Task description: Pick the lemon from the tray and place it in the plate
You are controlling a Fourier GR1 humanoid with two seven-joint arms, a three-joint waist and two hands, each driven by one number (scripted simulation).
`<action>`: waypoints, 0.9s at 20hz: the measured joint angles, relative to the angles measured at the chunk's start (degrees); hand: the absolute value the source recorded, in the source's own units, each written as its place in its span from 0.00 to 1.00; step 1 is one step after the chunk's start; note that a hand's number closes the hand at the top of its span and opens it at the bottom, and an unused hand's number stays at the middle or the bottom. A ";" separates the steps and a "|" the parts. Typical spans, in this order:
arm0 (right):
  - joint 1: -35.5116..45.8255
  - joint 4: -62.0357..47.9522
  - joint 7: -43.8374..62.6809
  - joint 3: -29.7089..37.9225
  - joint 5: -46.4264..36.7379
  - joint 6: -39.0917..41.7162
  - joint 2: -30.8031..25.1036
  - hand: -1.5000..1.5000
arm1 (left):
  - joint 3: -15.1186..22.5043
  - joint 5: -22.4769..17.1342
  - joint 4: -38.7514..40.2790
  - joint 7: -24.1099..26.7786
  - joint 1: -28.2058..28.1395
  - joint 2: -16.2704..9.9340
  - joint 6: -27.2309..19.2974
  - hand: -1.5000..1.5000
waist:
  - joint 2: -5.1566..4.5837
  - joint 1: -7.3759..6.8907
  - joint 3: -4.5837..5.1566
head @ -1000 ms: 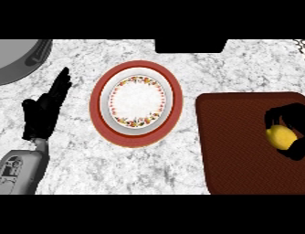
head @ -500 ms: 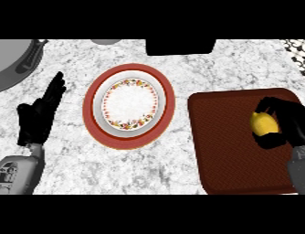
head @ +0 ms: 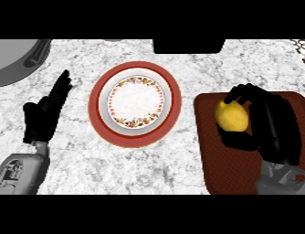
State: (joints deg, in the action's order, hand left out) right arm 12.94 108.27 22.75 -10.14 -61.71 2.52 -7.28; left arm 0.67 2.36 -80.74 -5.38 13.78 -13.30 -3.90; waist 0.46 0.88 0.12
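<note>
You see a grey speckled table (head: 67, 169). A grey round pan (head: 10, 61) sits at the far left corner. A black box (head: 189, 45) sits at the far edge.

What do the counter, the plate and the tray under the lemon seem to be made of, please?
The counter looks like polished stone, probably marble or granite: white with grey mottled veining. The plate looks like glazed ceramic: a smooth red rim around a white centre with a floral band. The tray is dark reddish-brown with a fine speckled texture, perhaps woven or matte plastic; the view leaves that open.
</note>
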 measured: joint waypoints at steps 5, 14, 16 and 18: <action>7.13 -0.92 9.93 -7.05 0.02 2.05 5.05 1.00 | -0.19 0.00 0.05 -0.06 1.00 0.04 0.96 0.50 | -0.32 -1.01 -0.05; 24.48 -24.15 17.55 -13.73 8.51 -9.91 7.02 1.00 | 0.08 0.88 0.89 0.43 1.88 1.37 1.19 0.50 | -0.68 -2.19 -0.09; 28.11 -30.35 18.14 -15.07 10.71 -12.78 7.12 1.00 | 0.28 1.22 1.01 0.44 1.92 1.72 1.11 0.50 | -0.73 -2.35 -0.09; 31.37 -35.89 19.11 -16.69 11.24 -13.56 7.18 1.00 | 0.32 1.60 1.47 0.58 2.48 1.86 1.02 0.50 | -0.79 -2.47 -0.09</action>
State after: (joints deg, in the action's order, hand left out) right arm 44.31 72.38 41.85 -26.83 -50.47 -11.04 -0.10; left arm 0.99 3.95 -79.27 -4.80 16.26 -11.44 -2.88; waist -0.33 -1.59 0.03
